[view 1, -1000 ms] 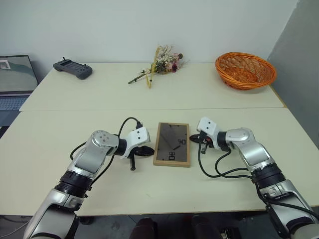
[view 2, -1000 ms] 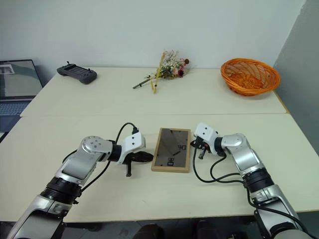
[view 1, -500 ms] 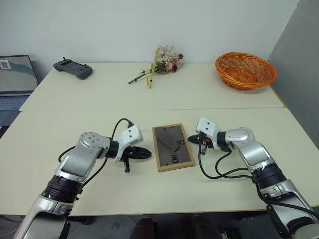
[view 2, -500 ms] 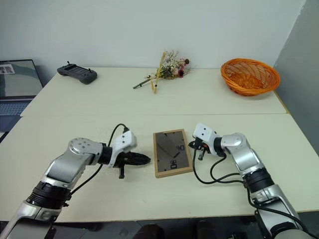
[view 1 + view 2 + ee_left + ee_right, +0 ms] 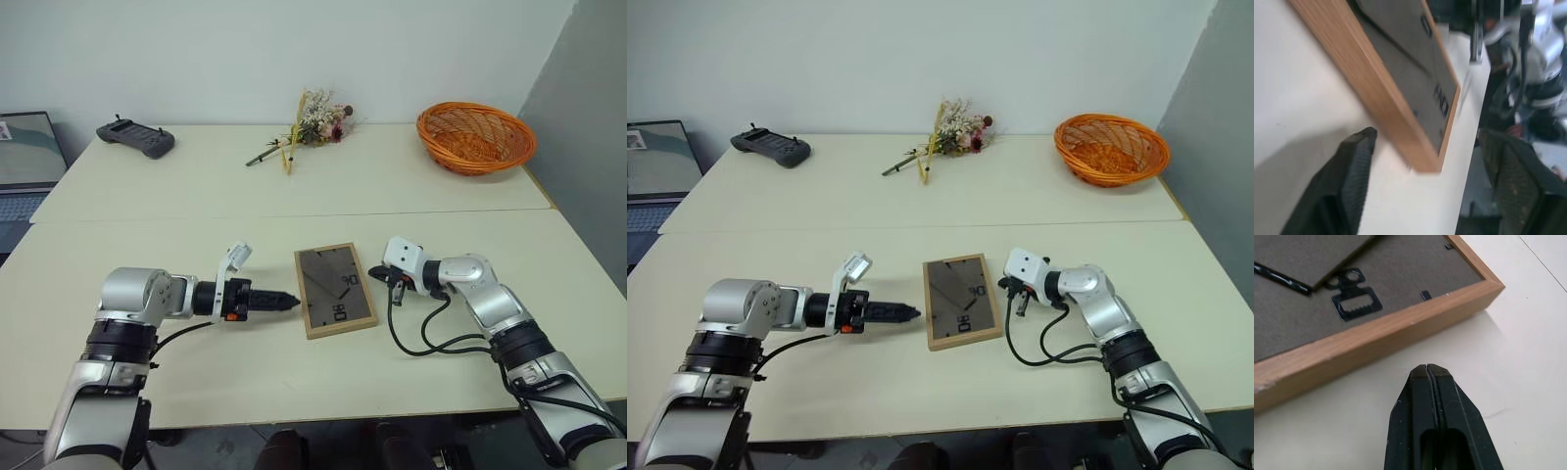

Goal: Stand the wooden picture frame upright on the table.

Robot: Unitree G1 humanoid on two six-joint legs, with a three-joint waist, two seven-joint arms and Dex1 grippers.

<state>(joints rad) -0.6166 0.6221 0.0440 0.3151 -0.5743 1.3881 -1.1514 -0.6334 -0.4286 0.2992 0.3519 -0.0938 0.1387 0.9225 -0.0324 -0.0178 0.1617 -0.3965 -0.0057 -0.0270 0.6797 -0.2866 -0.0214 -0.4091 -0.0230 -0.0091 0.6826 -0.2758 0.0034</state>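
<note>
The wooden picture frame lies flat, dark back panel up, on the near section of the table, just short of the seam and about midway between its side edges. The left gripper points at the frame's left edge, its two black fingers spread well apart, holding nothing. The right gripper sits just beside the frame's right edge, its fingers pressed together and empty. An orange wicker basket stands near the far right corner.
</note>
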